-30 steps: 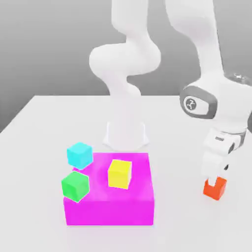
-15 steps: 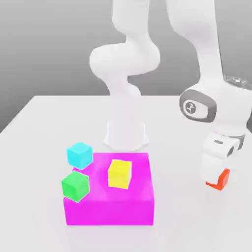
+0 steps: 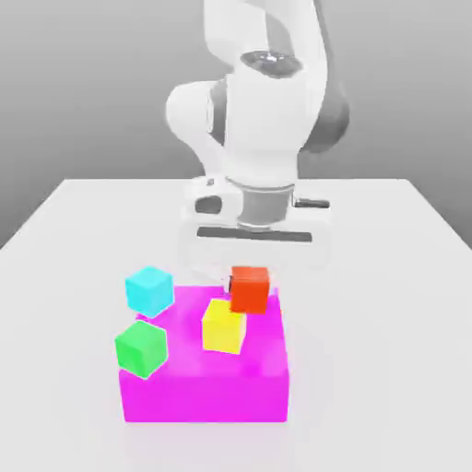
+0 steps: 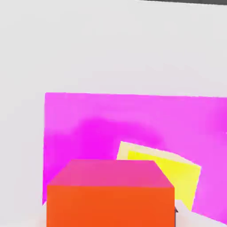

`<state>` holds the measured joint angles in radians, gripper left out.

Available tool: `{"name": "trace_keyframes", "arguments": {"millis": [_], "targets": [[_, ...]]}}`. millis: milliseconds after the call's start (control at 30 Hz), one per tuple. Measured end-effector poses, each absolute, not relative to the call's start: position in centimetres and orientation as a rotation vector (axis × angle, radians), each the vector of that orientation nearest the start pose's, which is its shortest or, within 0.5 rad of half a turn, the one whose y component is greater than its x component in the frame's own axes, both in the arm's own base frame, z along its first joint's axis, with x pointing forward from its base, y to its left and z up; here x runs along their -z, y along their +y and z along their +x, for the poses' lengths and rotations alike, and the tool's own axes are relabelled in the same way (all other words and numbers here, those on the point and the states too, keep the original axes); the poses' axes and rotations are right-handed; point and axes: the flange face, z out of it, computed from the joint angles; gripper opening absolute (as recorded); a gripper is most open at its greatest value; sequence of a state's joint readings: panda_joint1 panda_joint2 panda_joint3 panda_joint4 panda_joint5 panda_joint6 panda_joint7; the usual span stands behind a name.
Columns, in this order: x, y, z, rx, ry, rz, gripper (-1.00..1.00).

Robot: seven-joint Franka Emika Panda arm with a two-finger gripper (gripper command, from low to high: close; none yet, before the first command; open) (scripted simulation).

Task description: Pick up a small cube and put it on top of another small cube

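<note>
I have the tool [image 3: 247, 277] closed on the orange-red cube [image 3: 249, 289], which hangs off the surface beneath the white wrist of the arm [image 3: 263, 120]. In the exterior view the held cube sits above the rear part of the magenta block [image 3: 205, 395], and its lower corner overlaps the upper right corner of the yellow cube [image 3: 224, 326] as I see it. Whether the two cubes are touching I cannot tell from this angle; the orange-red one looks a little behind and to the exterior view's right of the yellow one rather than squarely over it.

The yellow cube rests on top of the magenta block, roughly mid-way across its top face. The green cube [image 3: 141, 348] lies at the block's near corner on the exterior view's left, and the cyan cube [image 3: 149, 289] is just behind the green one at the block's far corner on that side. Both stand well apart from the held cube.

From the hand view I look past the orange-red cube [image 4: 111, 195], close up in the foreground, onto the magenta block [image 4: 88, 128] with the yellow cube [image 4: 175, 175] turned slightly askew just beyond it. The white worktop [image 3: 83, 221] spreads out around the block.
</note>
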<state>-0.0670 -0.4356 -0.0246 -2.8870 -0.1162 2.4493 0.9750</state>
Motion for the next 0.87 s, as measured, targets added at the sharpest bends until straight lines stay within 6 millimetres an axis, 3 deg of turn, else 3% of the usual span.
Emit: {"name": "trace_keyframes", "arguments": {"millis": [133,233,433,467,700,867], "targets": [[-32.4,-9.2,30.2,0.021,1.857,-2.573,-1.00],[-33.3,-12.6,27.2,0.003,2.070,-2.369,-1.00],[-28.2,-13.6,26.4,0.000,2.126,-2.310,-1.00],[-27.5,-13.5,26.4,0.000,2.126,-2.310,1.00],[-27.5,-13.5,26.4,0.000,2.128,-2.311,1.00],[-31.9,-13.6,26.5,0.000,2.128,-2.311,1.00]]}}
